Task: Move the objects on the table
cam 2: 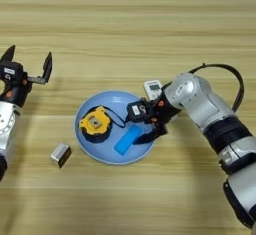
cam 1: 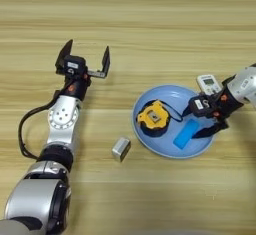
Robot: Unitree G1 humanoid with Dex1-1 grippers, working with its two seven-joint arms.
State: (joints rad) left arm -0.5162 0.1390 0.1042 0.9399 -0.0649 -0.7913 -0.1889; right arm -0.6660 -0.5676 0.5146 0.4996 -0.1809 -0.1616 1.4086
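The blue bar (cam 1: 185,133) lies slanted in a light-blue plate (cam 1: 161,96) on the table (cam 1: 150,24), right of a yellow tape measure (cam 1: 153,118). My right gripper (cam 1: 189,124) is open over the plate's right half. One finger is up by the tape measure's side and the other rests along the bar's right edge. The white remote (cam 1: 208,83) lies just beyond the plate's far right rim, partly hidden by my right wrist. My left gripper (cam 1: 86,52) is open and holds nothing, well to the left of the plate.
A small silver metal block (cam 1: 121,149) sits on the wood just left of the plate's near edge. A black cable loops beside each forearm.
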